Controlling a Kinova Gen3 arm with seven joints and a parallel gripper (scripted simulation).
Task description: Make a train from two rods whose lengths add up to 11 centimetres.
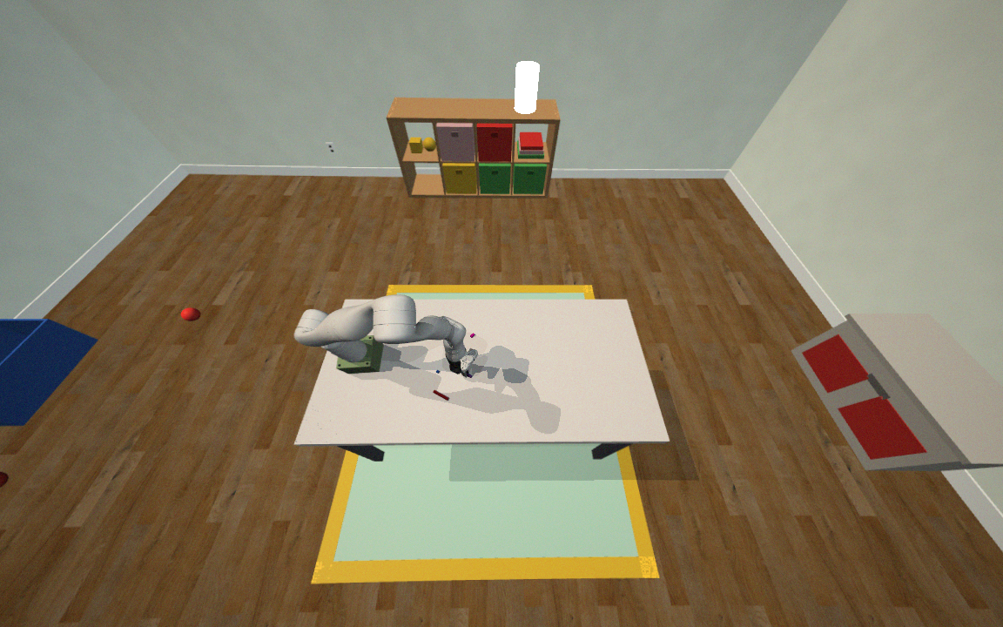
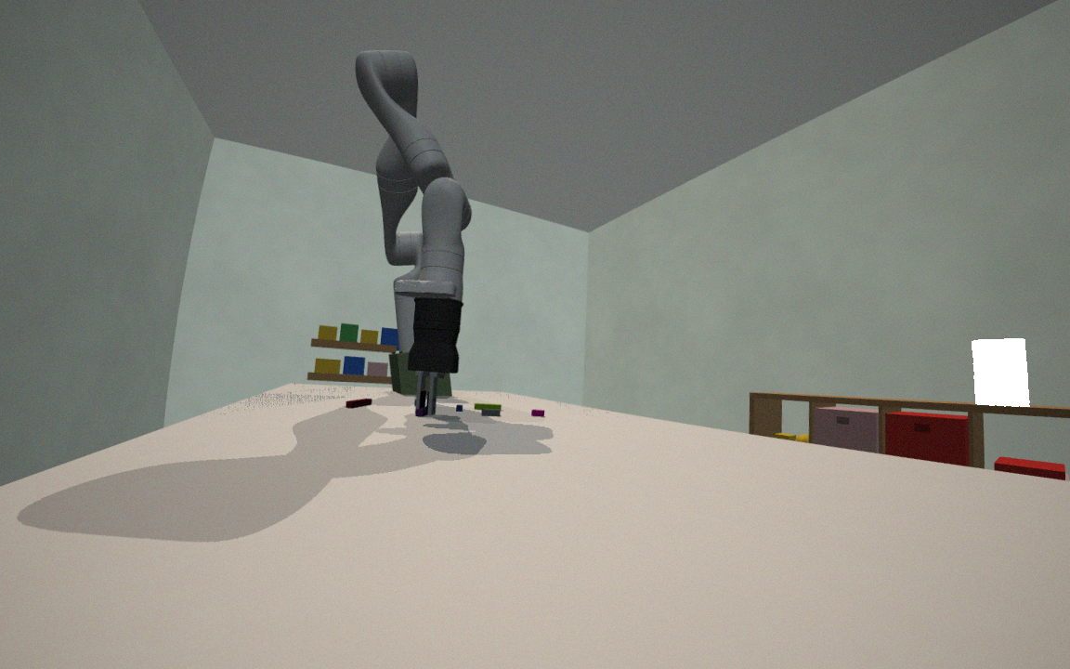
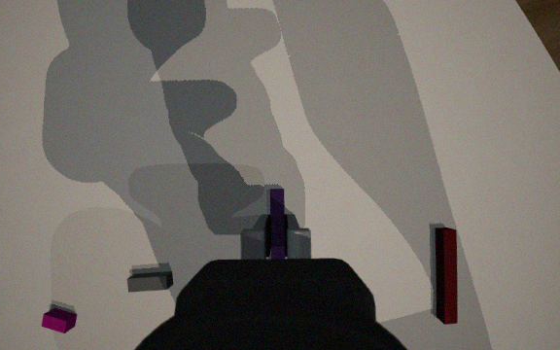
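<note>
So I'm on the remote feed and the purple rod [image 1: 468,375] [image 2: 421,412] [image 3: 277,219] is right between the fingers [image 1: 464,372] [image 2: 426,411]. They're drawn in to a narrow opening, with a pad against each long side in the wrist view, so I'd call that a grip on the rod. It's down at the surface [image 1: 582,335] [image 2: 688,541] [image 3: 494,194], one end poking out past the pads. I can't tell whether there's any daylight under it.

The red rod [image 1: 440,395] [image 2: 358,403] [image 3: 447,275] lies flat, off to the arm's right and well apart, running nearly parallel to the purple one in my wrist cam. On the arm's left I've got the grey rod [image 2: 490,413] [image 3: 150,282] lying roughly crosswise, and the magenta rod [image 1: 472,335] [image 2: 538,413] [image 3: 59,321] farther out that way. The blue rod [image 1: 437,372] [image 2: 459,407] sits back toward the green base [image 1: 345,364]. The lime rod [image 2: 487,406] shows behind the grey one from the exterior camera; can't tell if they touch. I don't see any two rods lined up as a train.

Beyond the table there's a yellow-bordered mat [image 1: 489,568] underneath and a wooden shelf unit [image 1: 450,107] [image 2: 789,398] by the wall.
</note>
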